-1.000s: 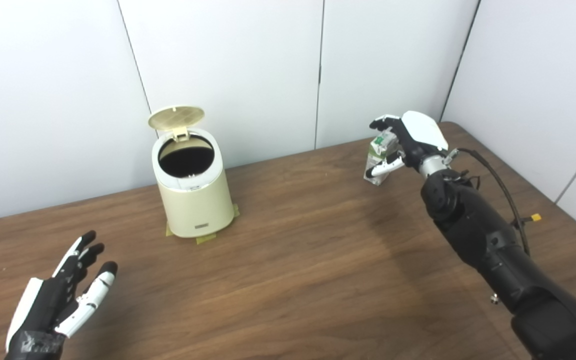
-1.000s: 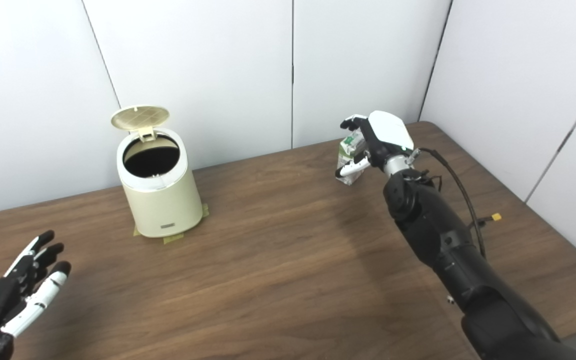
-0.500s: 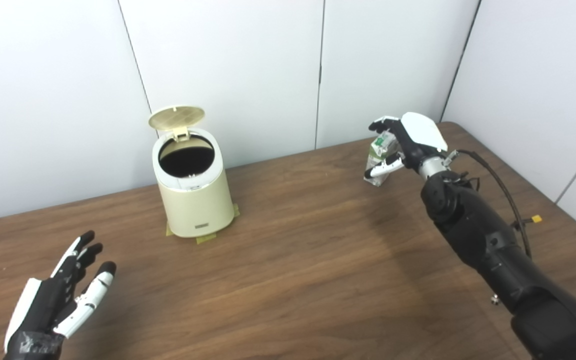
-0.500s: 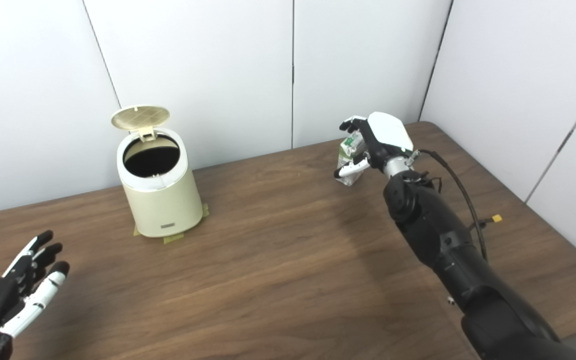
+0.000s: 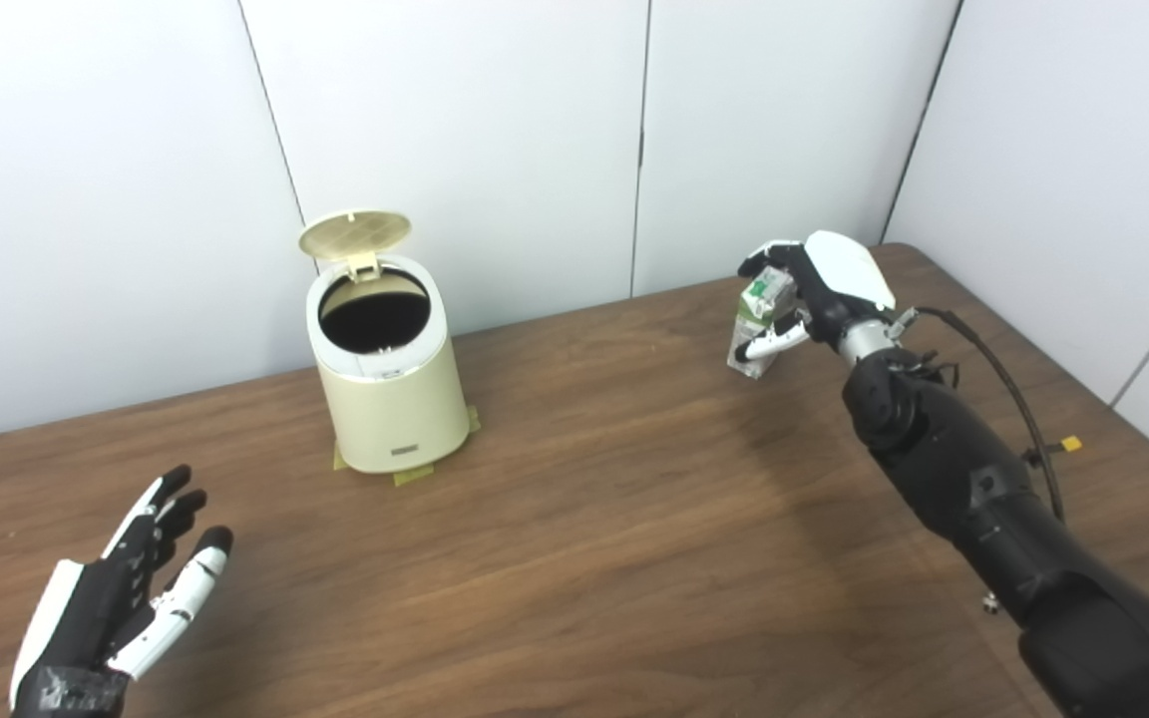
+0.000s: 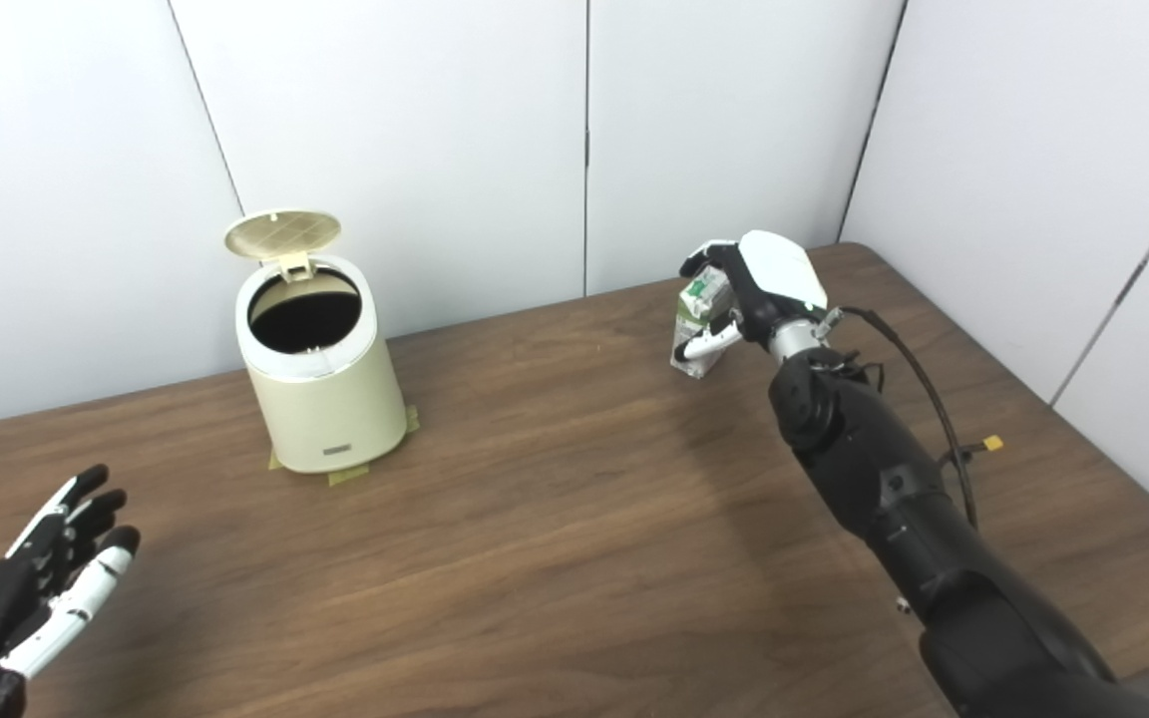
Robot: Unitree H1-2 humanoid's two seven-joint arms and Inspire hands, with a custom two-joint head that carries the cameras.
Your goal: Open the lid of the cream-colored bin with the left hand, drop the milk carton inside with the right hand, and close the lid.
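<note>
the cream-colored bin [image 5: 390,394] stands on the wooden table [image 5: 614,519] near the back wall, on yellowish tape patches [image 5: 405,477], its round lid [image 5: 354,231] tipped up behind the dark opening. the right hand [image 5: 814,289] is wrapped around the green-and-white milk carton [image 5: 756,324], which sits well to the right of the bin; whether its base touches the table is unclear. the left hand [image 5: 121,608] waits at the near left, holding nothing, fingers spread.

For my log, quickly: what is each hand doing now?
Left hand: open, holding nothing.
Right hand: shut on the milk carton.
</note>
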